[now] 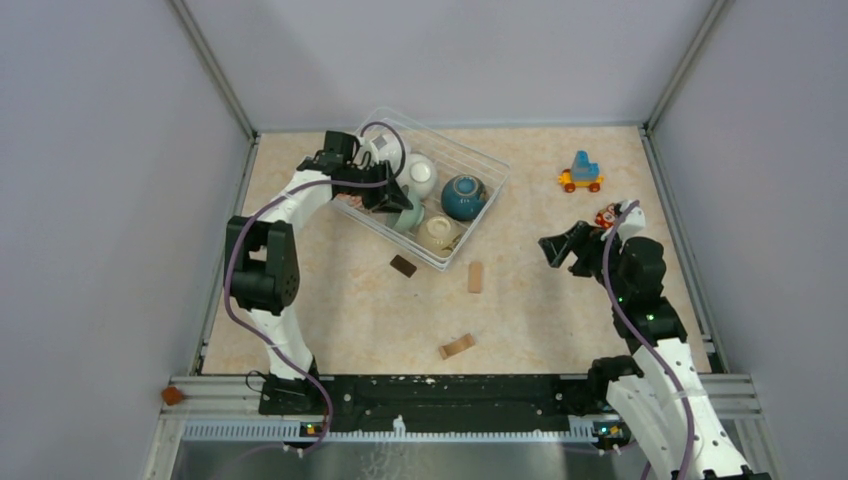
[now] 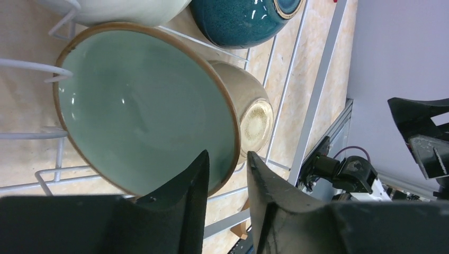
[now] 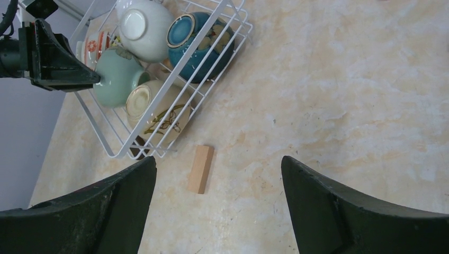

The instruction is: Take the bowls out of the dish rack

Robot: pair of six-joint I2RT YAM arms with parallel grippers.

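Note:
The white wire dish rack (image 1: 487,158) stands at the back left with several bowls in it. My left gripper (image 2: 227,156) straddles the rim of the pale green bowl (image 2: 143,106), one finger inside it and one outside. Its jaws are narrow, and a sliver of gap still shows at the outer finger. A beige bowl (image 2: 249,106), a dark teal bowl (image 2: 238,18) and a white bowl (image 2: 116,10) lie beside it. An orange-patterned bowl (image 3: 91,45) sits at the rack's far end. My right gripper (image 3: 218,159) hovers open and empty over the table, right of the rack.
A light wooden block (image 1: 475,277) lies just right of the rack's near corner and a dark block (image 1: 403,265) just in front of it. Another wooden block (image 1: 457,346) lies nearer the arm bases. A colourful toy train (image 1: 581,173) and a small red toy (image 1: 605,215) sit at the back right.

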